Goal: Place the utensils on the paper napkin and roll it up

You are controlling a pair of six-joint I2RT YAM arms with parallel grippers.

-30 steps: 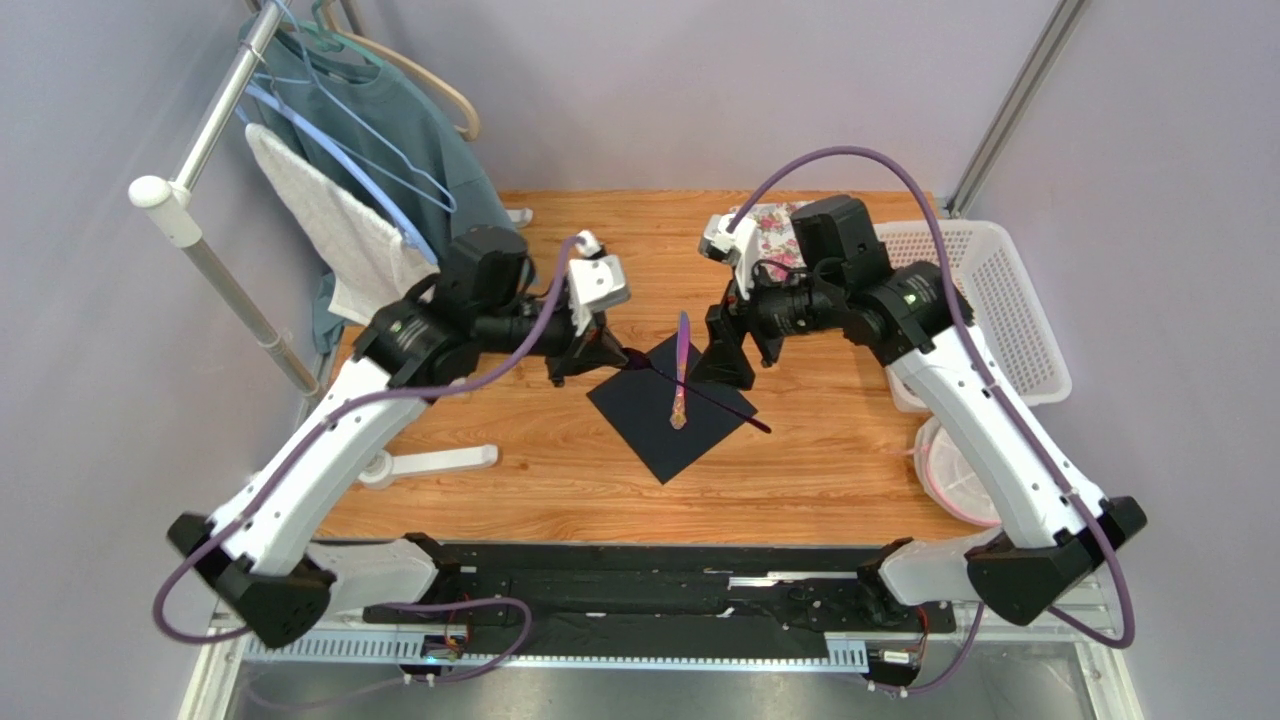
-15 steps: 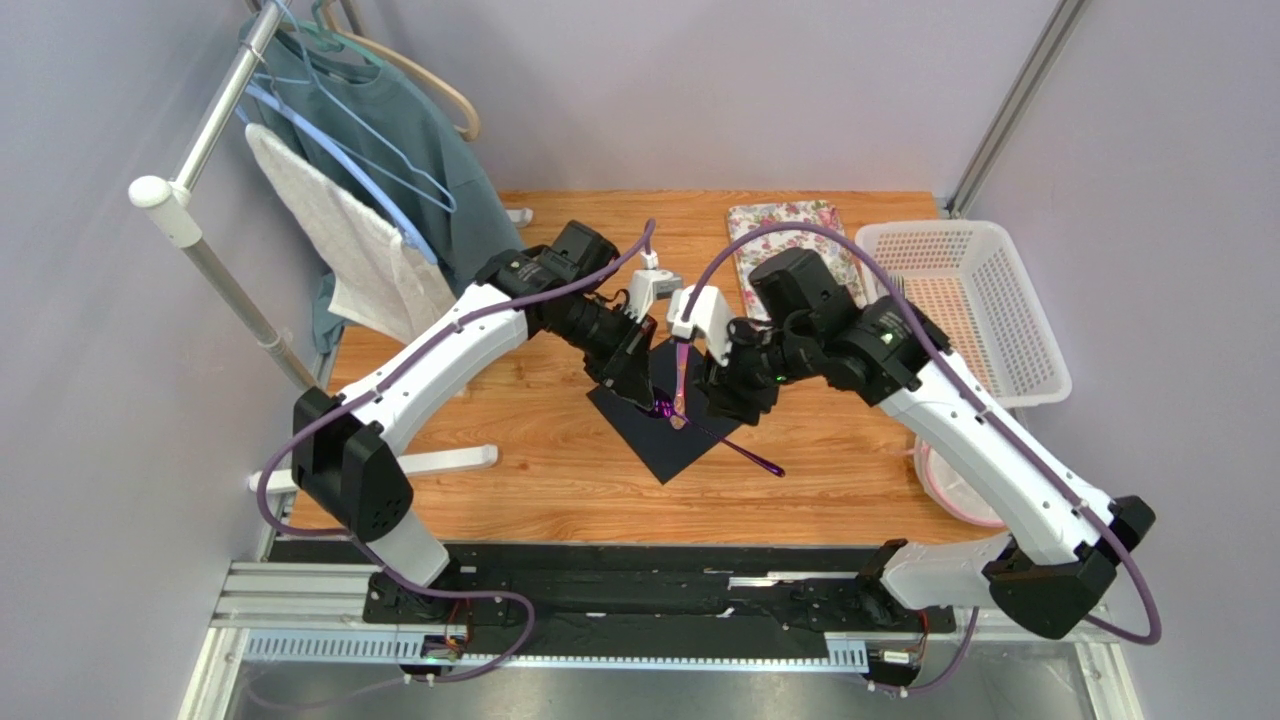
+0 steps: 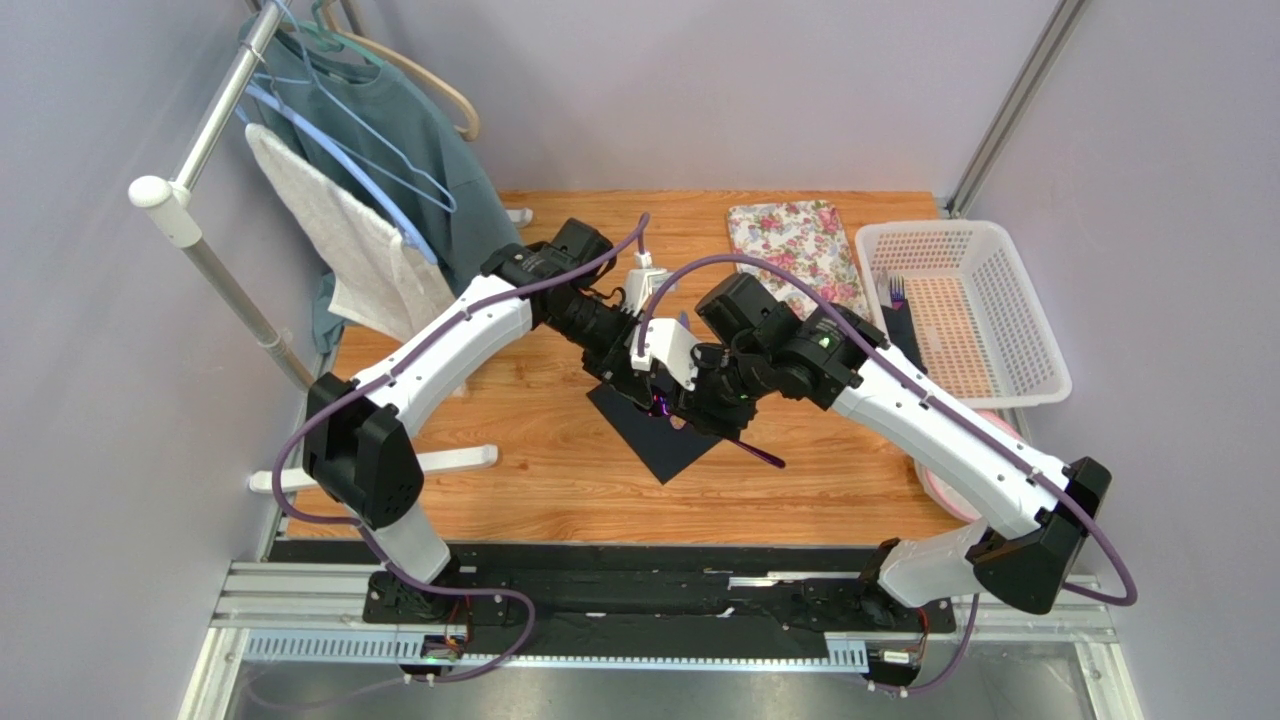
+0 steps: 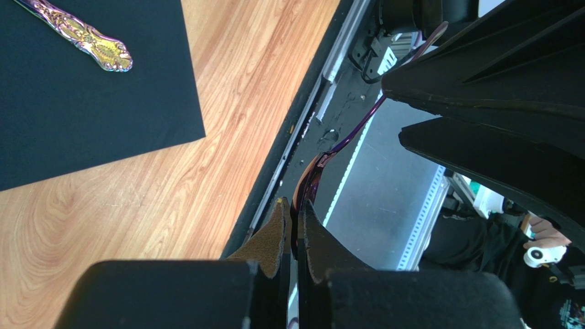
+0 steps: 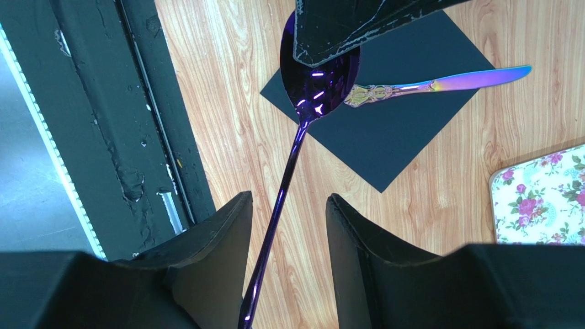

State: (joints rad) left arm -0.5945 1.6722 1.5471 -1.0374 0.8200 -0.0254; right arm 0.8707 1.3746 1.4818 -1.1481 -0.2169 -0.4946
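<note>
My left gripper pinched tight on spoon bowl rim. My right gripper fingers apart, straddling spoon handle, gap either side. Bowl hangs over corner of black napkin. Second utensil lies on napkin, 3 o'clock from bowl. Floral mat at 1 o'clock from napkin.

Wooden table, black napkin, floral mat

The top camera looks steeply down from high behind the arm bases over the whole tabletop. Each wrist camera rides close above it, looking past its own claw. The left claw view has the napkin at 10 o'clock, the right claw view at 1 o'clock. All three share the napkin and the spoon.
</note>
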